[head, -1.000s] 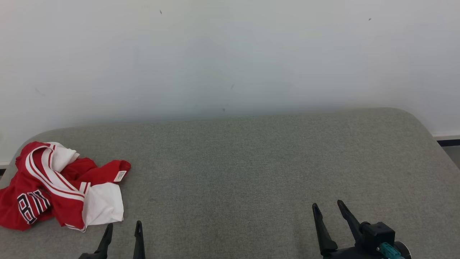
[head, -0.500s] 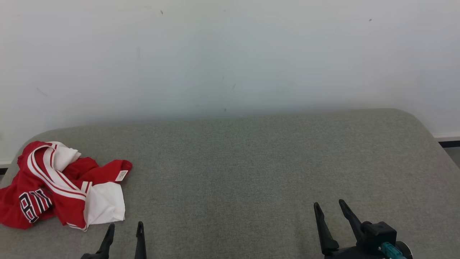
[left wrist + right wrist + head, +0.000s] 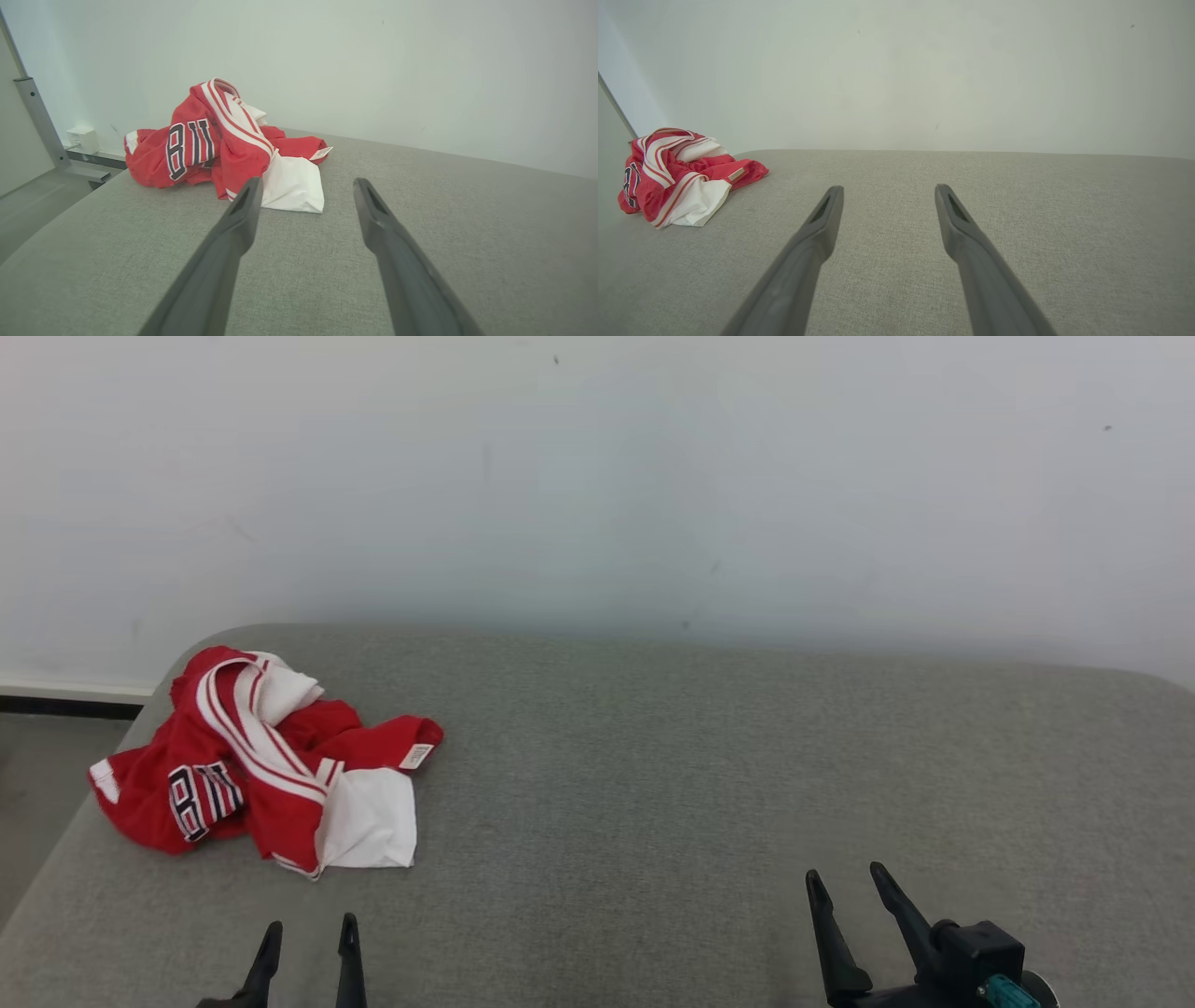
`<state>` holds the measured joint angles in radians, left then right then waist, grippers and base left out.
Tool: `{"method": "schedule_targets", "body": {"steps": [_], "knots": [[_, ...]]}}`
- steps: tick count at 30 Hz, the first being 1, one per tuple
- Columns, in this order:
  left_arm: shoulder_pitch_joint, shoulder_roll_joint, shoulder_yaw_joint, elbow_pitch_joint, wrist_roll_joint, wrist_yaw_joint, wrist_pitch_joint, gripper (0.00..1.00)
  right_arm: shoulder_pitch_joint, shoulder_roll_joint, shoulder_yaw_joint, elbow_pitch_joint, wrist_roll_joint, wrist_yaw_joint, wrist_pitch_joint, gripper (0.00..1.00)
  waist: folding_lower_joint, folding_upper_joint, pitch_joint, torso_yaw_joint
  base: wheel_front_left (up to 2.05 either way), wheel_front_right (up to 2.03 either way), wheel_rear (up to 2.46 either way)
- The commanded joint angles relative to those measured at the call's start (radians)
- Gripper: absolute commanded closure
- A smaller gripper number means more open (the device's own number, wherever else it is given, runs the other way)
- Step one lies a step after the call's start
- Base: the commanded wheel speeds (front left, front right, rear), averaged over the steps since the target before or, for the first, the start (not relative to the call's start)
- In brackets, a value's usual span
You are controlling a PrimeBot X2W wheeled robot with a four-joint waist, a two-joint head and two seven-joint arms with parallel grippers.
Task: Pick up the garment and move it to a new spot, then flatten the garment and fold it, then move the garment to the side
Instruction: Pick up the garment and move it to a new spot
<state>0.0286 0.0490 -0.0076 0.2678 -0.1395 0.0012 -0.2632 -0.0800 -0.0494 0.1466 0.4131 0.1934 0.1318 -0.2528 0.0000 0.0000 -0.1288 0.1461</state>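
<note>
1. Left gripper [image 3: 310, 924]: jaws fully apart, nothing held. It hovers over the near left part of the bed [image 3: 653, 784], fingers pointing toward the far side.

2. Right gripper [image 3: 845, 874]: jaws fully apart, nothing held. It hovers over the near right part of the bed, well apart from the left gripper.

3. Garment [image 3: 261, 756]: red and white, crumpled in a heap near the far left corner of the bed, just beyond the left gripper and slightly to its left.

4. Markings:
   - Dark block characters [image 3: 189, 148] outlined in white show on a red fold. They read roughly as "8II", partly hidden by creases.
   - A small white label [image 3: 417, 756] lies at the right end of the heap. Its print is too small to read.

5. Edges and clearance:
   - The heap lies close to the left edge of the bed, beside the floor [image 3: 37, 784].
   - The far edge of the bed meets a plain wall [image 3: 597, 476].
   - Bare grey fabric extends from the heap rightward across the bed.
</note>
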Motion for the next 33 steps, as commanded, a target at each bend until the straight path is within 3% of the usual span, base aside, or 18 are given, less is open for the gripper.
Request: {"method": "schedule_targets", "body": {"steps": [1, 13, 33], "knots": [[0.012, 0.005, 0.004, -0.002, 0.001, 0.003, -0.002, 0.0, 0.011, -0.001, 0.002, 0.002, 0.008, -0.002, -0.005, 0.0, 0.0, 0.0, -0.009, 0.087, 0.0, 0.0, 0.0], [0.034, 0.032, 0.046, -0.029, -0.007, 0.016, -0.002, 0.0, -0.01, -0.002, 0.056, 0.011, 0.051, -0.002, -0.011, 0.0, 0.0, 0.0, -0.005, 0.273, 0.0, 0.0, 0.0], [0.067, 0.028, 0.109, -0.098, -0.023, 0.037, -0.002, 0.0, -0.088, -0.002, 0.115, 0.036, 0.072, -0.002, -0.012, 0.0, 0.0, 0.0, 0.044, 0.32, 0.0, 0.0, 0.0]]}}
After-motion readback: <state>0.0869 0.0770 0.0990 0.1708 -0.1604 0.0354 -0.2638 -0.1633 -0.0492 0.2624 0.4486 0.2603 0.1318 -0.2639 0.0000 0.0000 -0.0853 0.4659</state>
